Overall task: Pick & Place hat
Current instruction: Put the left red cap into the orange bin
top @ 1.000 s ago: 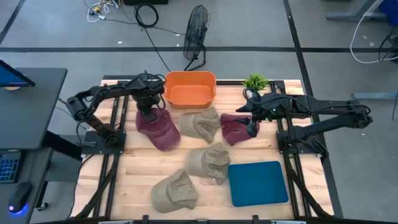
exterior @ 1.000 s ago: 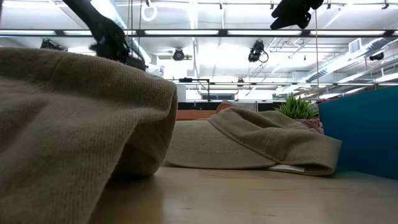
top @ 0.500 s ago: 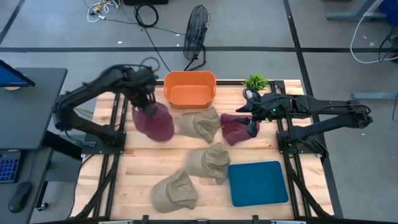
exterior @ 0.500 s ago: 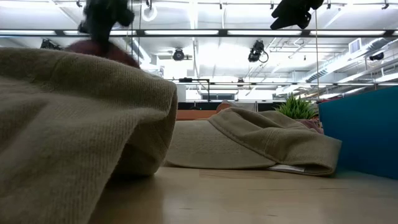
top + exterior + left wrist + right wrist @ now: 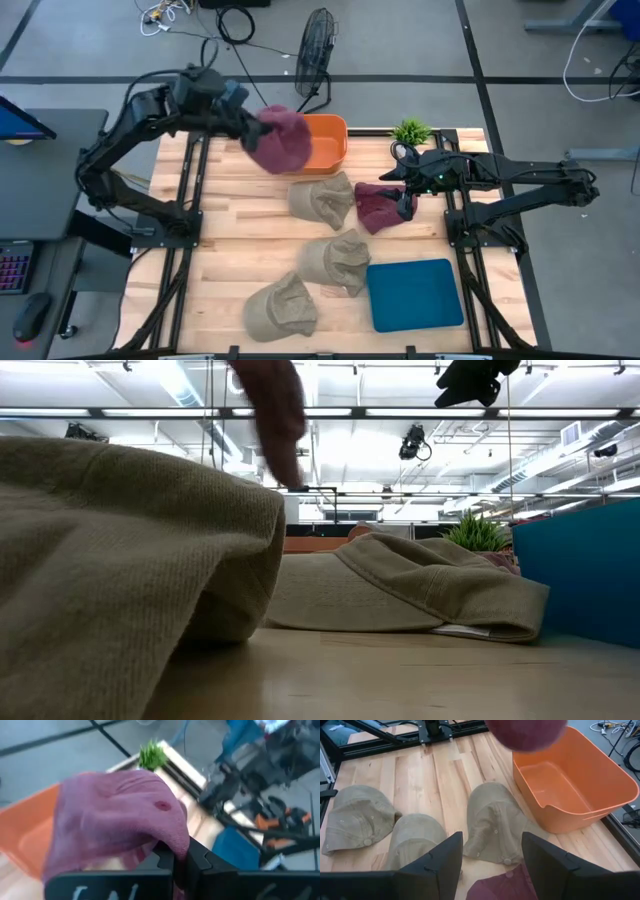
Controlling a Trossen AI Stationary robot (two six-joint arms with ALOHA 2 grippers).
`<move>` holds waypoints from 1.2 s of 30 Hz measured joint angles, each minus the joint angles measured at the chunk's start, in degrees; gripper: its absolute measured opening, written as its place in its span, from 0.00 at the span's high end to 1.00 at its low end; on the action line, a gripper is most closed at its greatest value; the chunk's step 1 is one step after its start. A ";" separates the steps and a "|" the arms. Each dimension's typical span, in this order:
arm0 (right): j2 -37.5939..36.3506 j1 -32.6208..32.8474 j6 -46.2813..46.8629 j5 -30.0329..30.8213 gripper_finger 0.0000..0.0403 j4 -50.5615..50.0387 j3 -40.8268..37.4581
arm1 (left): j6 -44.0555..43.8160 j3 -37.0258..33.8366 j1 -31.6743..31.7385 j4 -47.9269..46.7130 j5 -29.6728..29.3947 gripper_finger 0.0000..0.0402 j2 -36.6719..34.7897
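A maroon hat [image 5: 281, 140] hangs in the air at the left rim of the orange bin [image 5: 322, 152]. My left gripper [image 5: 246, 124] is shut on it; in the left wrist view the hat [image 5: 120, 815] fills the picture ahead of the gripper [image 5: 182, 862]. In the low view this hat [image 5: 277, 410] shows high up. A second maroon hat [image 5: 380, 207] lies flat on the table. My right gripper [image 5: 408, 195] is open above that hat's right part, and its fingers [image 5: 440, 865] are well clear of the hat [image 5: 505, 887]. My left gripper pinches a fold of the maroon hat's cloth at its lower edge [image 5: 176, 845] between the two fingers. It comes from the table's left, roughly level. The hat is lifted clear and bulges out ahead of the fingers, crown button [image 5: 161, 805] facing the wrist camera.
Three tan hats lie on the wooden table: one beside the bin [image 5: 322, 198], one mid-table [image 5: 335, 260], one near the front edge [image 5: 282, 305]. A teal tray [image 5: 415, 293] lies front right. A small green plant [image 5: 410, 131] stands at the far edge.
My left gripper has risen from the table's left part and swung toward the far edge and right, up to the orange bin. The maroon hat went with it, from lying flat on the wood to hanging clear in the air.
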 joint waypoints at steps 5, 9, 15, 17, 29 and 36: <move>0.00 0.01 0.00 0.00 0.48 0.00 0.00 | 1.13 -0.04 2.12 1.83 -4.03 0.98 4.51; 0.00 0.01 -0.01 0.00 0.48 0.00 0.00 | 1.99 -0.13 3.41 3.48 -6.58 0.98 9.88; 0.00 0.02 -0.01 0.00 0.48 0.00 0.00 | 2.64 -0.15 4.44 8.06 -8.86 0.97 17.40; 0.00 0.01 -0.01 0.00 0.48 0.00 0.00 | 2.61 -0.15 4.64 9.19 -8.89 0.98 19.31; 0.00 0.02 -0.02 0.00 0.48 -0.30 0.00 | 2.23 -0.15 4.88 7.13 -9.40 0.96 26.34; 0.00 0.02 0.00 0.00 0.48 -0.96 0.00 | 7.36 -0.13 6.08 -1.41 -15.89 0.89 29.27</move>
